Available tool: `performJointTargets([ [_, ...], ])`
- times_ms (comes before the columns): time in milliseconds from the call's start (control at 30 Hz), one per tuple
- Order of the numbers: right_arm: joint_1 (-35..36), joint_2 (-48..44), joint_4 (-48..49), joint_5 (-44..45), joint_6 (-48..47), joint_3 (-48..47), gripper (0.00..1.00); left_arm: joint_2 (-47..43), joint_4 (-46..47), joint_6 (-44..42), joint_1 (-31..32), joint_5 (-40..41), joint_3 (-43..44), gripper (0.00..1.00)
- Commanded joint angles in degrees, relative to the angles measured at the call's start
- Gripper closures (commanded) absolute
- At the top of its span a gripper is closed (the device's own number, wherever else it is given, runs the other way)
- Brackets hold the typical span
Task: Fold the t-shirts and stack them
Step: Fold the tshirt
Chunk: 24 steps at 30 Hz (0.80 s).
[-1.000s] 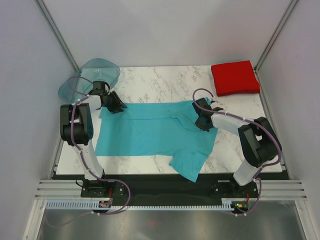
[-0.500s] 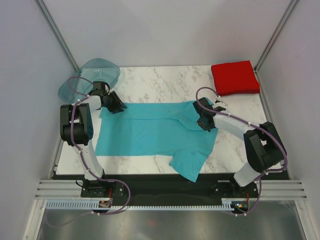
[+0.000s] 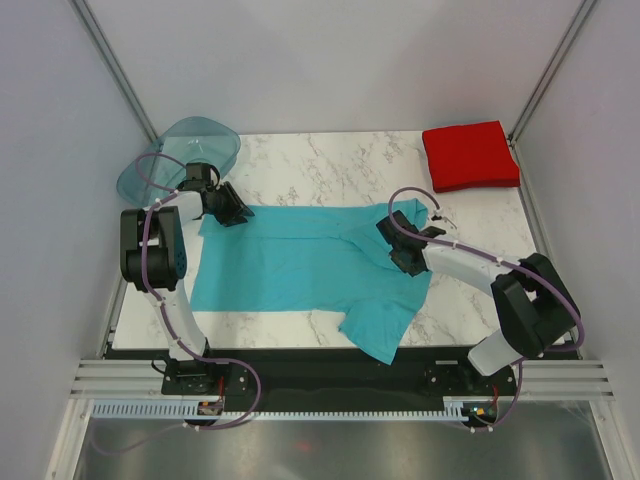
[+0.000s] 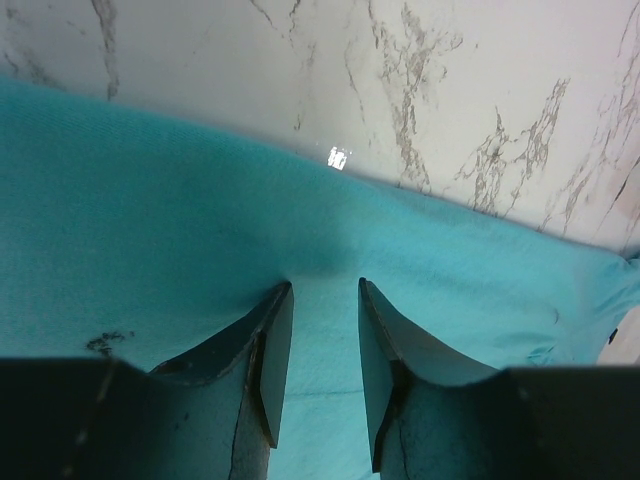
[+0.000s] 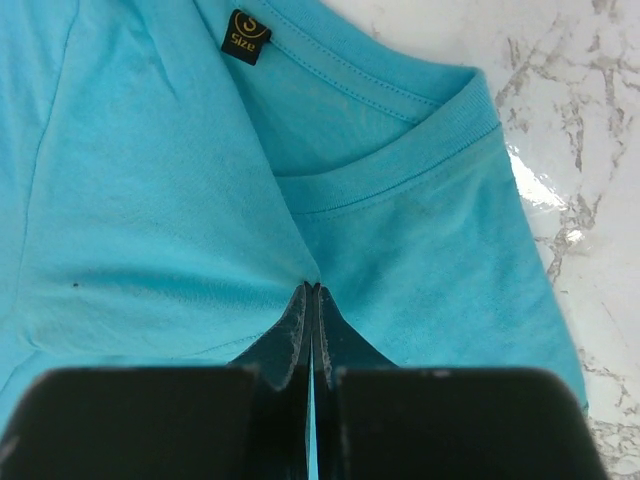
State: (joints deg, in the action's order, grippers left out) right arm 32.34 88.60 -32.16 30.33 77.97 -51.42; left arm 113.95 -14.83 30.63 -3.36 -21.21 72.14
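The turquoise t-shirt [image 3: 300, 265] lies spread across the marble table, one sleeve hanging over the near edge. The red t-shirt [image 3: 470, 155], a folded square, rests at the far right corner. My left gripper [image 3: 240, 214] is at the turquoise shirt's far left edge. In the left wrist view its jaws [image 4: 323, 285] stand open, tips pressed down on the cloth [image 4: 150, 220]. My right gripper [image 3: 388, 236] is near the collar. In the right wrist view it [image 5: 312, 287] is shut, pinching a tuck of turquoise cloth [image 5: 150, 200] just below the neckband [image 5: 400, 170].
A translucent teal plastic tray [image 3: 190, 145] sits at the far left corner, just behind my left arm. Bare marble [image 3: 330, 165] shows between the tray and the red shirt. Grey walls close in both sides.
My right gripper has moved only slightly with the pinched cloth. The left gripper has stayed put.
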Motion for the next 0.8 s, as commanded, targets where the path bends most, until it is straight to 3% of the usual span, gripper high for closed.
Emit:
performJointTargets([
  [0, 0.71, -1.06, -1.06, 3.60, 5.26, 0.71, 1.00, 1.54, -1.87, -0.31, 0.28, 4.78, -1.83, 0.59],
  [300, 1.59, 1.75, 1.93, 2.72, 10.53, 3.34, 1.00, 1.54, -1.87, -0.40, 0.19, 4.95, -1.91, 0.60],
  [467, 1.59, 1.49, 2.46, 3.77, 8.61, 2.38, 1.00, 1.19, -1.87, -0.57, 0.28, 4.51, -1.92, 0.58],
  [533, 1.59, 0.36, 1.67, 4.48, 6.15, 1.06, 0.93, 0.57, -1.87, -0.75, 0.28, 3.55, -1.57, 0.57],
  [567, 1.59, 0.00, 0.97, 4.91, 4.22, -0.60, 0.80, 0.14, -1.87, -0.84, 0.28, 3.02, -1.39, 0.57],
  [667, 1.50, -2.11, -2.81, 6.06, 1.40, -3.76, 0.65, -3.20, -1.96, -2.15, 0.54, 2.05, -0.68, 0.56],
  [767, 0.54, -4.66, -3.87, 7.99, -3.78, -6.05, 0.63, -7.94, -1.96, -3.38, 0.63, 1.96, -0.33, 0.55],
])
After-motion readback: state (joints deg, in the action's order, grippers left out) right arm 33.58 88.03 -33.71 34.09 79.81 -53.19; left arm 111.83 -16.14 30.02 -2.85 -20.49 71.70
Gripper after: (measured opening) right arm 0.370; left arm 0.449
